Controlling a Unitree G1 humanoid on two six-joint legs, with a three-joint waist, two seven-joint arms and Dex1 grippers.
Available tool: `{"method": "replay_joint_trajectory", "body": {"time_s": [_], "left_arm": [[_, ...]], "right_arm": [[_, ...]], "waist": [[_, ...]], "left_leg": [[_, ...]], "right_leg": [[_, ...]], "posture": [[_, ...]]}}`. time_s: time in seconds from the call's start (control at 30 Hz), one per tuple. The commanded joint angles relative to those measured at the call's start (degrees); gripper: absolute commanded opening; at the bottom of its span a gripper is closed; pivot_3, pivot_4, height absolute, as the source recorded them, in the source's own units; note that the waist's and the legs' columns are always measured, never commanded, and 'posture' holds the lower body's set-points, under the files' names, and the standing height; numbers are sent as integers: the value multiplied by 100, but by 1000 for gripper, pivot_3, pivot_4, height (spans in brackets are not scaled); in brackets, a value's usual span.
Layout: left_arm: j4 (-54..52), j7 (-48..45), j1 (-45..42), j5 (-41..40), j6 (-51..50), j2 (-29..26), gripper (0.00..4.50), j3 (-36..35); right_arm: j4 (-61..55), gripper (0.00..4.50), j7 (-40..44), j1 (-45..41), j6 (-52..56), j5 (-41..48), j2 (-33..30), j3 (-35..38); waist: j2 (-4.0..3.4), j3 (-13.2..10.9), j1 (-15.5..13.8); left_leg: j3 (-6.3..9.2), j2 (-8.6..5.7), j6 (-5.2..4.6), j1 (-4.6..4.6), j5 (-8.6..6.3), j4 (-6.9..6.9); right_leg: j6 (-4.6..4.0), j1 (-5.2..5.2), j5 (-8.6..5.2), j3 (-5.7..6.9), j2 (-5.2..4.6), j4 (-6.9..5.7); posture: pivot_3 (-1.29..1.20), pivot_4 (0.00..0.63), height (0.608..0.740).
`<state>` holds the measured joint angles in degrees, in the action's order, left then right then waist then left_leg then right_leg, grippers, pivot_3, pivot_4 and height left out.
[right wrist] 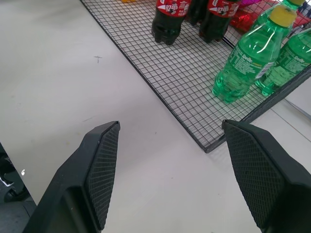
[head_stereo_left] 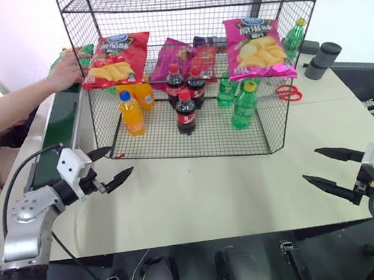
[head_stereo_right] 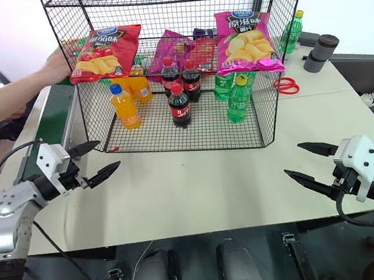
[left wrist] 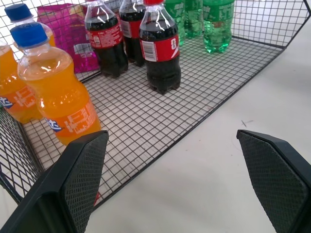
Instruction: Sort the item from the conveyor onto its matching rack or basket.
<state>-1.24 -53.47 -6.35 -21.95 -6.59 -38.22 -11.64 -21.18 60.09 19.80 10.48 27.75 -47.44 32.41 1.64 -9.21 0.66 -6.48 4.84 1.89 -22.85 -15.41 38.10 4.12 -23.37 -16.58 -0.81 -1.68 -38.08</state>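
Observation:
The green crisp bag [head_stereo_left: 73,53] lies at the far end of the dark green conveyor [head_stereo_left: 56,121], left of the black wire rack [head_stereo_left: 265,114]. A person's hand [head_stereo_left: 66,74] rests on the bag and hides most of it. My left gripper [head_stereo_left: 119,160] hovers open and empty over the table near the rack's front left corner, well short of the bag. In the left wrist view its fingers [left wrist: 82,179] stand wide apart before the rack's bottom shelf. My right gripper [head_stereo_left: 311,165] is open and empty over the table's front right, facing the rack's right corner [right wrist: 206,145].
On the rack's middle shelf lean a red bag and a pink bag [head_stereo_left: 256,47]. Orange [head_stereo_left: 130,112], cola [head_stereo_left: 185,112] and green bottles [head_stereo_left: 244,105] stand on the bottom shelf. Red scissors [head_stereo_left: 288,92] and a grey cylinder [head_stereo_left: 323,59] lie right of it.

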Motion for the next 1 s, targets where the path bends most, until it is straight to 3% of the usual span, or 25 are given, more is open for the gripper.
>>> {"method": "replay_joint_trajectory", "body": {"time_s": [0.03,0.33,0.43,1.0], "left_arm": [[-173,-2,10,-53,59,-22,4500,-64],[-51,-64,-171,-39,9,-39,4500,12],[-261,-545,-141,-798,-921,-208,4500,-49],[-53,-238,-180,-426,-122,-133,4500,-263]], "right_arm": [[-166,3485,16,10,-65,46,-55,219],[-103,3485,-33,-55,-154,-13,-19,150],[-79,3485,-60,-95,-192,-37,-3,118],[68,3485,-136,-490,-215,-122,-2,-175]], "waist": [[0,0,0],[0,0,0],[0,0,6],[0,0,5]], "left_leg": [[0,0,0,0,0,0],[0,0,0,0,0,0],[-1,0,0,0,0,0],[-1,0,0,2,0,-3]], "right_leg": [[0,0,0,0,0,0],[-3,0,-2,-1,0,0],[-3,0,-2,0,0,0],[-5,0,-3,-3,0,1]], "posture": [[0,150,740],[0,150,740],[0,150,740],[0,150,740]]}}
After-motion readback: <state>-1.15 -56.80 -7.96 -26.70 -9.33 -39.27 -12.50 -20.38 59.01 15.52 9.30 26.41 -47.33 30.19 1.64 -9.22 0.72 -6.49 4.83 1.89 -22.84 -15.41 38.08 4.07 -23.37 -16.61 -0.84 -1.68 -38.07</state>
